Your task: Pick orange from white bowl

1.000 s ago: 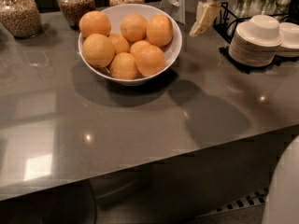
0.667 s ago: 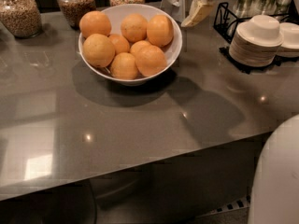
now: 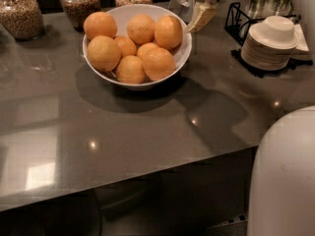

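Grey glossy table carries a wide, deep, glossy white ceramic bowl piled with eight round, bright fruits. The orange at the bowl's right rear lies nearest the white end effector, which hovers just right of the bowl's back rim, cream fingers spread, holding nothing.

Cream hand beside white bowl of bright-orange oranges.
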You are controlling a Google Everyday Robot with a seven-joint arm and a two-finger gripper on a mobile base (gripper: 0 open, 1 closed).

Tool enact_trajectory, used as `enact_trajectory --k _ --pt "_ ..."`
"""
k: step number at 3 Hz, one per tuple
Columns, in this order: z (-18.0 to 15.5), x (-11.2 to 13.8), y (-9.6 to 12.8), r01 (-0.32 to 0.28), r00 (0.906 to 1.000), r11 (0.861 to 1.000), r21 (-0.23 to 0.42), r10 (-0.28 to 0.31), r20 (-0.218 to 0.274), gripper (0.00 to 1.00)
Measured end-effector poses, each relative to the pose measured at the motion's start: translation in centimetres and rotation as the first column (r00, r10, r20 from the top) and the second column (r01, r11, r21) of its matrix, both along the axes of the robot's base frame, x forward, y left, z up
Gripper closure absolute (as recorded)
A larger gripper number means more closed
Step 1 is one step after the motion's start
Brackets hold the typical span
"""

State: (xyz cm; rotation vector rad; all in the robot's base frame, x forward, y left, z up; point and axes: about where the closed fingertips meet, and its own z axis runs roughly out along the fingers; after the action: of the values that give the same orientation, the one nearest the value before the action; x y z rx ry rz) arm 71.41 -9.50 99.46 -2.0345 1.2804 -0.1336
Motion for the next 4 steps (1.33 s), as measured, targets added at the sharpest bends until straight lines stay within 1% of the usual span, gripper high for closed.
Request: enact_trajectory --k 1,2,3,4 --pt "-0.7 0.1 1.0 -0.029 0.9994 1.0 0.01 0.03 -0.02 0.4" --pt "-1.5 0.3 1.8 -0.05 0.9979 0.999 0.021 0.051 -0.041 0.35" --pt "-2.4 0.4 2.5 -0.07 0.9955 0.997 0.026 0.072 -0.062 0.35" --pt "-3.1 0.4 3.2 -0.093 0.9929 0.995 0.027 0.094 -0.072 0.36"
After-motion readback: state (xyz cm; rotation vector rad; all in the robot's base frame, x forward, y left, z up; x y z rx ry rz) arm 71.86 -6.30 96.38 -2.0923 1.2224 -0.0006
